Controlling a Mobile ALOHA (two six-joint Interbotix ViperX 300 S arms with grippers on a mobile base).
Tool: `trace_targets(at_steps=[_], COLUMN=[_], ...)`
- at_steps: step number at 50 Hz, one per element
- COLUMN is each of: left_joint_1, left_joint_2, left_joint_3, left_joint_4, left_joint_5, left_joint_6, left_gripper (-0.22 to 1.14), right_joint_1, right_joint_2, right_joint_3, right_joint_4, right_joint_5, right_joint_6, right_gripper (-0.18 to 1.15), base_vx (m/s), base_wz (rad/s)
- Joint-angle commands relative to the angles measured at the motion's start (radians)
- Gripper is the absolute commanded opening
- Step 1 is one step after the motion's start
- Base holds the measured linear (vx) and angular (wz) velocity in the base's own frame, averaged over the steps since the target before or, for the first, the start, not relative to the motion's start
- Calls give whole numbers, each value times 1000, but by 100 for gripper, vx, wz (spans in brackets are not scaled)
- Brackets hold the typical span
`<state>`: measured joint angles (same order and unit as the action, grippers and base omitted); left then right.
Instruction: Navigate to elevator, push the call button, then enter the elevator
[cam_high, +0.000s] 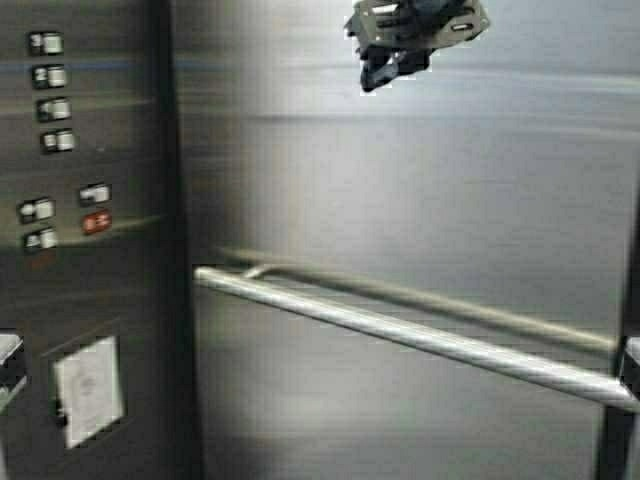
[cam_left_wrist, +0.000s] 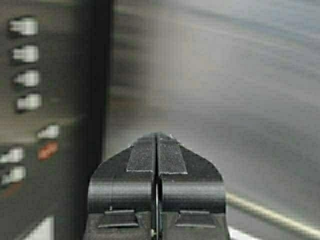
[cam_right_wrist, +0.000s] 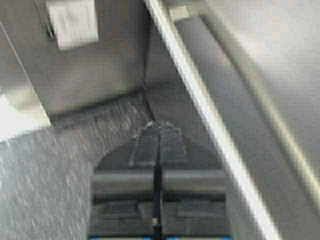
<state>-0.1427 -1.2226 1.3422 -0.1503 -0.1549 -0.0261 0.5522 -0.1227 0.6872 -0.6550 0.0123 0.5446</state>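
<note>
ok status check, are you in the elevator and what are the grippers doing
Inside the elevator, facing its steel wall. Left gripper shut, empty; right gripper shut, empty, pointing down at the floor. Handrail straight ahead, button panel to the left.

Black grippers (cam_left_wrist: 156, 145), seemingly ribbed grey pads (cam_left_wrist: 141, 155).

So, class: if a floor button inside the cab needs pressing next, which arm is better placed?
Left, probably. The left gripper, shut, points at button height beside the floor buttons; the right gripper, shut, aims down at the speckled floor by the handrail.
</note>
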Motion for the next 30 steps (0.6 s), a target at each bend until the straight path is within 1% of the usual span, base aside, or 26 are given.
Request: trace_targets(at_steps=[1, 10, 17, 30], left_joint_1=[3, 2, 3, 2], left_joint_2=[2, -3, -12, -8], left_joint_3=[-12, 2, -14, -23], left_joint_4=[-2, -2, -3, -3], left_joint_5=[-6, -6, -2, 15], left_joint_6=[-8, -6, -14, -18], left_gripper=[2, 2, 2, 2], right_joint_1=[-5, -49, -63, -135], right_joint_2=[11, 84, 123, 176], right_joint_3=[-52, -100, -118, -126], right_joint_4=[5, 6, 11, 86], right_joint_5=[-21, -107, -183, -367], right_joint_6=[-2, -3, -2, -5], right_gripper=[6, 6, 6, 6], base_vx=[7, 10, 10, 11], base_wz=[27, 29, 25, 23])
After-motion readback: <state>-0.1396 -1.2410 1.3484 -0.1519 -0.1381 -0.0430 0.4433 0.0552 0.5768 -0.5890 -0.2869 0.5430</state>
